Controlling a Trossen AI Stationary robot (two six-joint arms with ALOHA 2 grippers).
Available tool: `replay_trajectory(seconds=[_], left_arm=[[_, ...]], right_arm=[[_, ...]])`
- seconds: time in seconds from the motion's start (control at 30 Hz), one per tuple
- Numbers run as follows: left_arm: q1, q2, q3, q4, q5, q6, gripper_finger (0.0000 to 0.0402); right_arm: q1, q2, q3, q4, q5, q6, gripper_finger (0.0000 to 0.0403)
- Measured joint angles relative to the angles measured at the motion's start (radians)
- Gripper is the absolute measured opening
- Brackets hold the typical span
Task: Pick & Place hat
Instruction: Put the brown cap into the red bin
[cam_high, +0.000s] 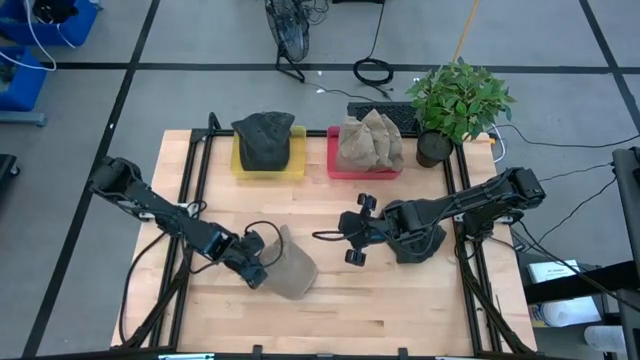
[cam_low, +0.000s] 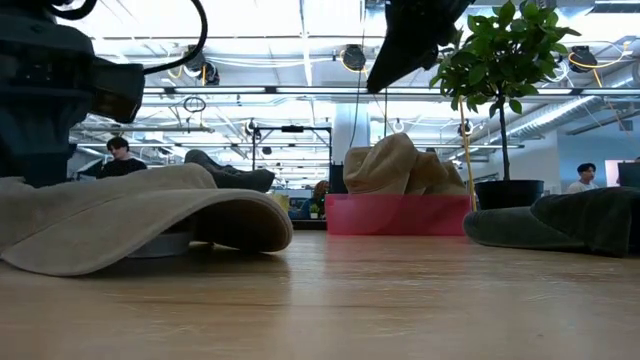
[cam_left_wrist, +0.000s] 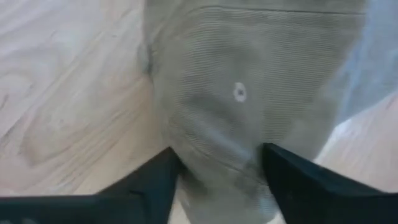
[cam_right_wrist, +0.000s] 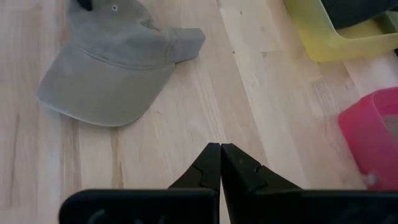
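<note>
A tan hat (cam_high: 292, 270) lies on the table's near left part, its brim flat on the wood (cam_low: 150, 215); the right wrist view shows it too (cam_right_wrist: 112, 62). My left gripper (cam_high: 252, 264) is at its crown, not yet shut on it (cam_left_wrist: 217, 180). My right gripper (cam_high: 335, 236) hangs shut above the table's middle (cam_right_wrist: 221, 155) and touches nothing. A dark hat (cam_high: 420, 245) rests on the table under the right arm (cam_low: 570, 222). My left gripper is closing on the tan hat's crown (cam_left_wrist: 217, 149) between its two fingers (cam_left_wrist: 155, 186), just below an eyelet (cam_left_wrist: 239, 92). The cloth bulges in a fold between them. The fingers come slanting from the table's left. The hat lies on the table.
At the far edge stand a yellow bin (cam_high: 240, 165) holding a dark hat (cam_high: 266, 140) and a red bin (cam_high: 335, 168) holding tan hats (cam_high: 370, 142). A potted plant (cam_high: 455, 100) stands at the far right corner. Bare wood lies between the two grippers.
</note>
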Motion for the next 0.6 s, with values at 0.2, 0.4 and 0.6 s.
replay_trajectory(seconds=[0.2,0.4,0.6], left_arm=[[0.0,-0.002,0.024,0.015,0.002,0.073,0.0037],[0.007,-0.026,0.094,-0.104,0.05,0.128,0.0012],[0.012,-0.03,0.283,-0.394,0.053,0.243,0.001]], right_arm=[[0.0,0.0,0.0,0.059,0.001,-0.002,0.0],[0.0,0.0,0.0,0.19,0.003,-0.005,0.0],[0.0,0.001,-0.001,0.229,0.025,0.023,0.0033]])
